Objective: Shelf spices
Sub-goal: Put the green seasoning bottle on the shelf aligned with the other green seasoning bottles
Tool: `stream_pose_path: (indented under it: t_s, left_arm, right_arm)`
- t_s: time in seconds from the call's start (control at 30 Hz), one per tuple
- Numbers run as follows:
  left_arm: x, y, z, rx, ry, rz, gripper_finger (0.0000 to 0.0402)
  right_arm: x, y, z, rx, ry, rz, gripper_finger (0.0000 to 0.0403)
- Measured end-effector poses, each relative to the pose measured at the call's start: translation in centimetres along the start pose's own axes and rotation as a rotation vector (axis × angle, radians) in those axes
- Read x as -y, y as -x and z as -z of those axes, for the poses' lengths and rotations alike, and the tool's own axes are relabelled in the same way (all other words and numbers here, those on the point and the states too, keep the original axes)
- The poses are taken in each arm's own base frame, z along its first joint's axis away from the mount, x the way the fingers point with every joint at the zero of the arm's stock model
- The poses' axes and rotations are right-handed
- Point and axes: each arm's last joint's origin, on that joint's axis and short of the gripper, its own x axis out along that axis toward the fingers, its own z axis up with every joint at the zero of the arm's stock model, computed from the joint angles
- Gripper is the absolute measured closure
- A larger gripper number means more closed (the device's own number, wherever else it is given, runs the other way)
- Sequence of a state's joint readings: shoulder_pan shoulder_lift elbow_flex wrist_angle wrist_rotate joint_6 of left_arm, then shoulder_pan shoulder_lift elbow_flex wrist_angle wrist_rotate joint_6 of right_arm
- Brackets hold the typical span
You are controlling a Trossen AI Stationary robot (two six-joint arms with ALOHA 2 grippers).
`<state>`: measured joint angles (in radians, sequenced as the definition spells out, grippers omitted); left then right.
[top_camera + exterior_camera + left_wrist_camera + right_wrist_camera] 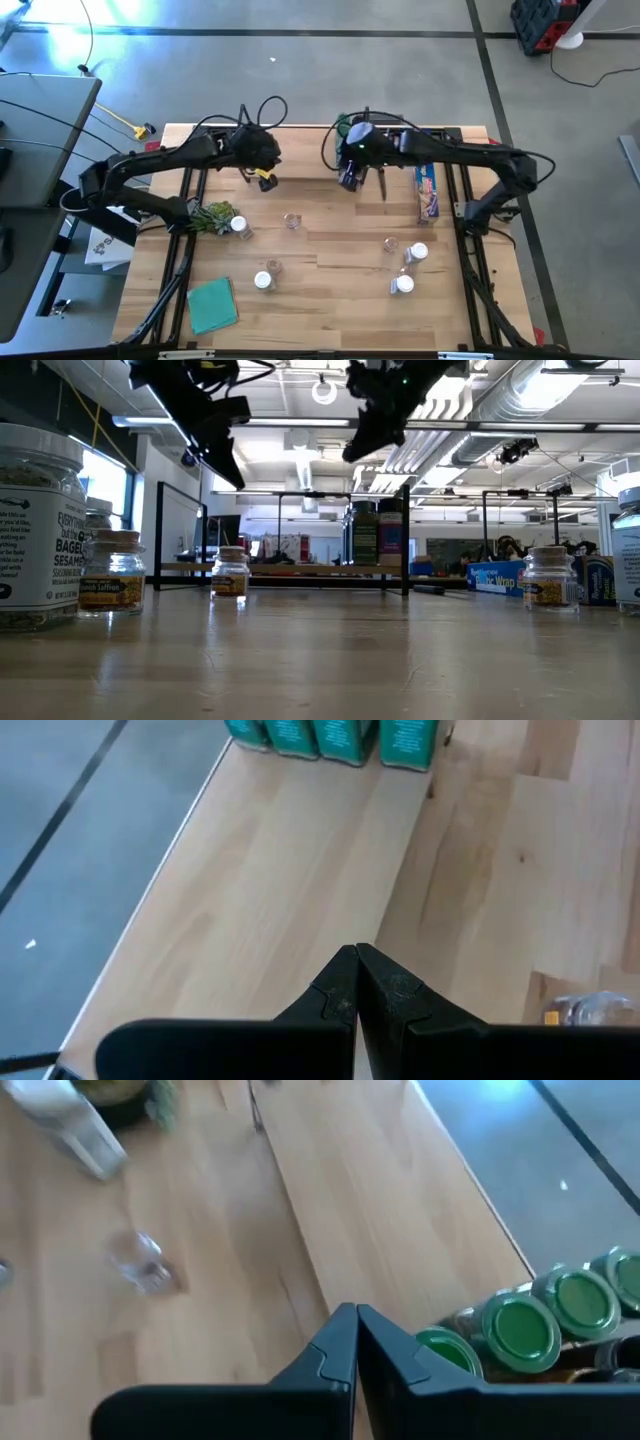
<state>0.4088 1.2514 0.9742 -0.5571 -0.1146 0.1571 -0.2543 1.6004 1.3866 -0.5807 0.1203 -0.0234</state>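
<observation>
Both claws, left (356, 982) and right (355, 1342), we saw pinched shut and empty above the shelf (390, 1210); green-lidded jars (520, 1328) stood beside the right one.

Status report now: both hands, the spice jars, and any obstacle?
Left hand shut, empty, above shelf. Right hand shut, empty, beside green-lid jars on shelf. Loose jars wait on table. No obstacle seen.

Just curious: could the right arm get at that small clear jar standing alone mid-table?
Probably yes. The right gripper hangs above the shelf, fingers shut and empty, and bare tabletop surrounds the clear jar.
</observation>
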Motion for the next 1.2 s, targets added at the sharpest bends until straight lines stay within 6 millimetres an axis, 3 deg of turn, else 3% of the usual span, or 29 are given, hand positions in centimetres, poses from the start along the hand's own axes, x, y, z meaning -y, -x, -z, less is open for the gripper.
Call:
stream_pose_path:
  t_s: [0.17,0.5,0.73,1.2]
  left_arm:
    - [0.0,0.1,0.2,0.003,0.001,-0.004,0.0401]
    - [0.0,0.0,0.2,0.004,0.000,-0.002,0.0401]
    - [0.0,0.0,0.2,0.003,-0.001,-0.001,0.0401]
    - [0.0,0.0,0.3,-0.002,-0.003,-0.001,0.0401]
  right_arm:
    - [1.2,-1.8,0.4,-0.101,-0.001,0.046,0.0402]
    - [3.1,-2.5,0.9,-0.147,-0.044,0.054,0.0402]
    - [2.9,-4.0,1.4,-0.188,-0.041,0.048,0.0403]
    - [2.9,-4.1,1.4,-0.185,-0.038,0.048,0.0403]
